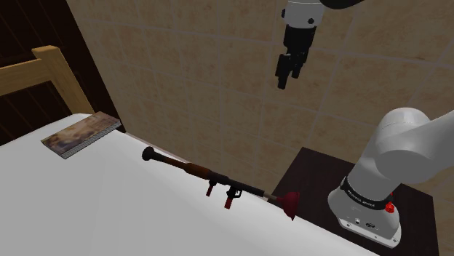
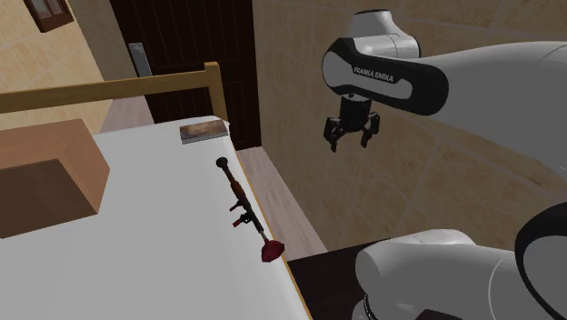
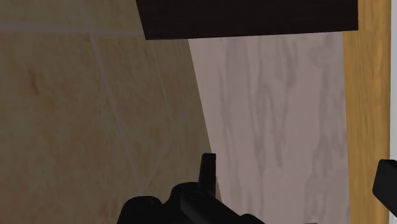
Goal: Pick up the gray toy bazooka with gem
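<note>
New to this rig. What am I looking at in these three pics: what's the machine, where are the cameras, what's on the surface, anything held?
These are simulator renders of one white arm on a dark box stand. The shoulder view looks down from beside the stand. The second exterior view looks from another side. The wrist view looks along the hand's black fingers. On the white surface, near its edge, lies a toy bazooka: brown and dark tube, red grips, red flared end. A book lies by the wooden frame, and a brown box sits there too. The gripper hangs in the air, open, holding nothing.
</note>
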Controlling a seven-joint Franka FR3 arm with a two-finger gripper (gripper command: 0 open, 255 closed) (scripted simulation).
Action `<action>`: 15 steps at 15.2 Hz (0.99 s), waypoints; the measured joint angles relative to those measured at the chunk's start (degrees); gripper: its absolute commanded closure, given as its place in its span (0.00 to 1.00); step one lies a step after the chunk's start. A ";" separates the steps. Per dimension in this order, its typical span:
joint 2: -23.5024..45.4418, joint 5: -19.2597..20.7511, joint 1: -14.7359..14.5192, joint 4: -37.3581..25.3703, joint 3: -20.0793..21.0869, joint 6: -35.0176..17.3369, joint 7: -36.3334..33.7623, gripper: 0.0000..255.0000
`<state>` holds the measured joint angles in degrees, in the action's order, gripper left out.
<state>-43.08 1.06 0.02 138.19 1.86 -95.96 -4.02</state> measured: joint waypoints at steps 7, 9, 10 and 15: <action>2.68 -4.69 -2.60 2.76 4.46 -5.71 -5.30 0.00; 3.53 -6.56 -3.70 3.91 6.25 -7.97 -7.34 0.00; 4.11 -7.36 -4.14 4.50 6.98 -9.27 -8.13 0.00; 8.91 -11.61 -6.78 4.96 11.85 -15.56 -13.33 0.00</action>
<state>-34.17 -10.55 -6.75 143.15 13.71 -111.52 -17.35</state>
